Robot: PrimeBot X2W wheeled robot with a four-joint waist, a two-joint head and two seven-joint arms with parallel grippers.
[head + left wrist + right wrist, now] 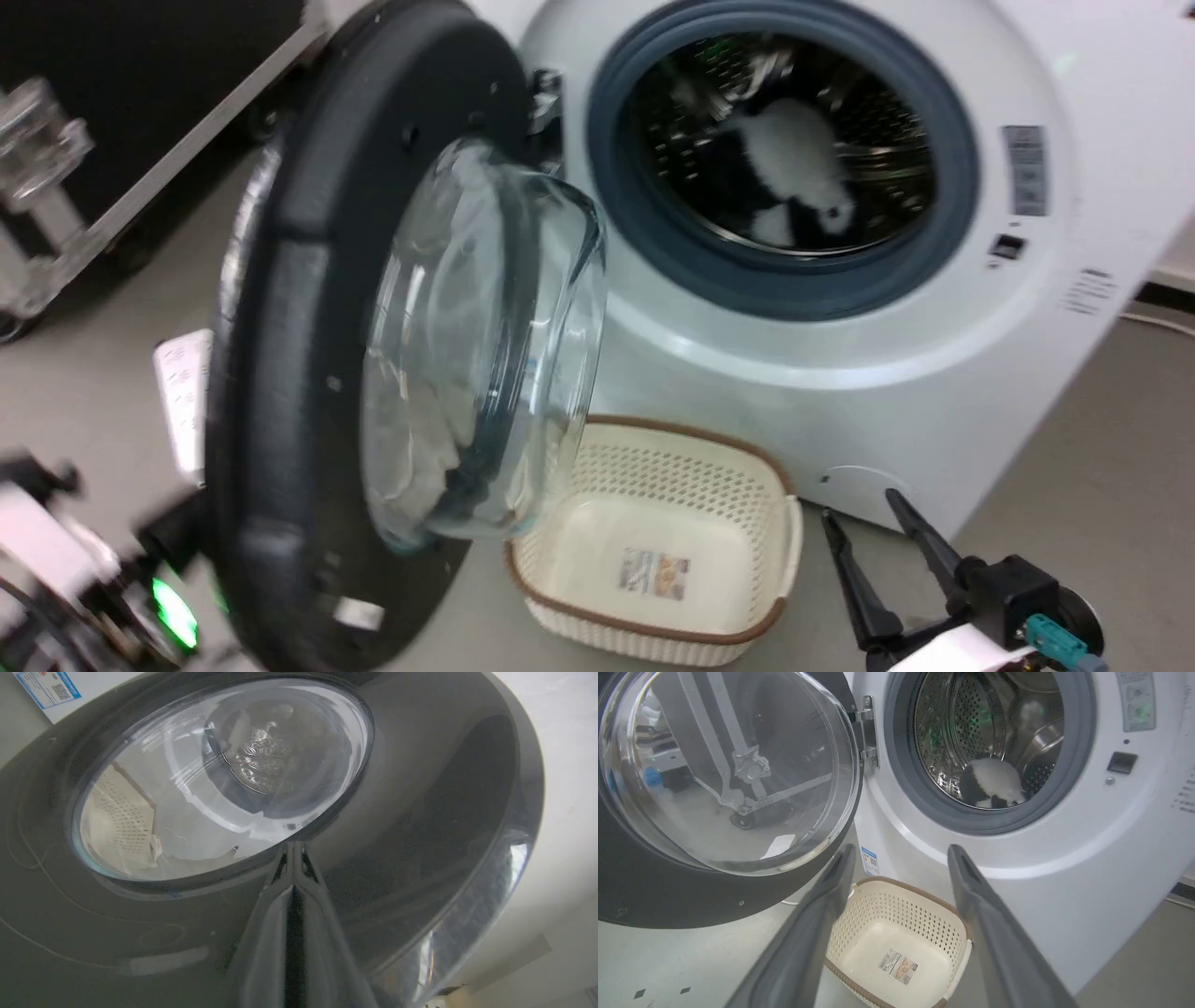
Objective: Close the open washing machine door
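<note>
Floor [1074,485]; washing machine door [280,373] seemingly half-open

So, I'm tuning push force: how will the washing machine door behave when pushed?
The washing machine door likely swings rigidly on its hinge. Its thick build and glass bowl suggest it is heavy. Its glossy face may let the left gripper slip.

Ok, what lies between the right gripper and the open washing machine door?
In the head view, a cream perforated basket with a brown rim stands on the floor between the right gripper and the washing machine door.
</note>
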